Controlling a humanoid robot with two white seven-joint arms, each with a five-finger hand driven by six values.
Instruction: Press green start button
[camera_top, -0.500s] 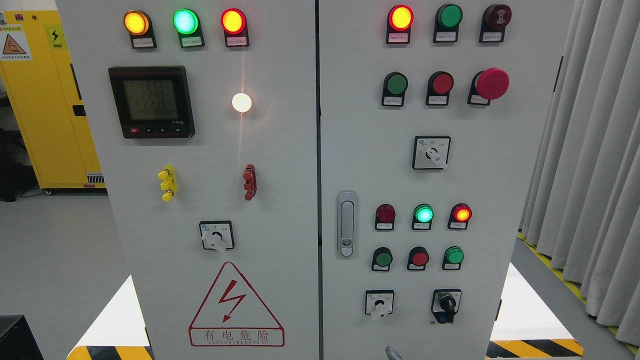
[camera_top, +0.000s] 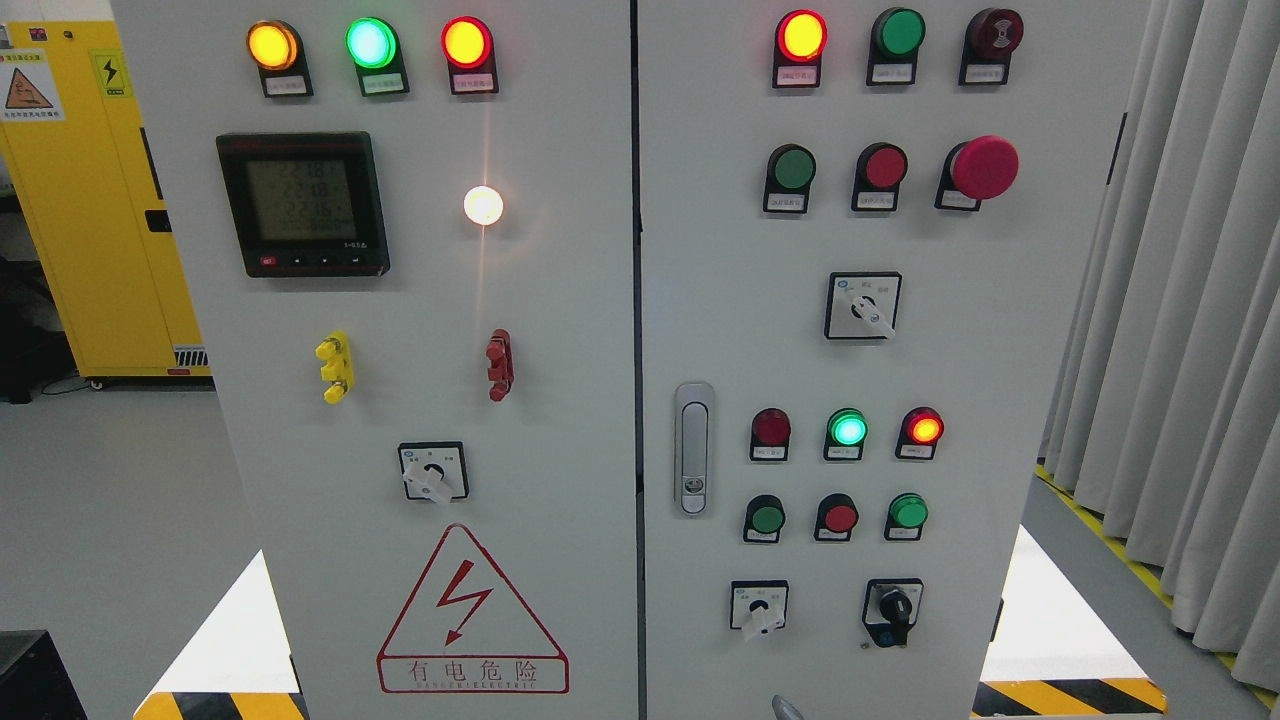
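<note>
A grey electrical cabinet fills the head view, with a left door (camera_top: 560, 400) and a right door (camera_top: 960, 400). On the right door, a dark green push button (camera_top: 793, 168) sits in the upper row beside a red button (camera_top: 884, 166) and a big red mushroom button (camera_top: 983, 167). Lower down are two more green buttons (camera_top: 767, 518) (camera_top: 908, 511) with a red one (camera_top: 840, 517) between them. A small grey tip (camera_top: 785, 708) pokes up at the bottom edge, right of the middle; it may be a fingertip of my right hand. No arm shows.
Lit lamps run along the top of both doors, and a lit green lamp (camera_top: 847, 428) sits on the lower right door. A meter (camera_top: 302, 204), rotary switches (camera_top: 862, 305) and a door handle (camera_top: 693, 448) are on the panels. A yellow cabinet (camera_top: 90, 200) stands at the left, curtains (camera_top: 1180, 320) at the right.
Only the digits on the meter differ. Nothing else has moved.
</note>
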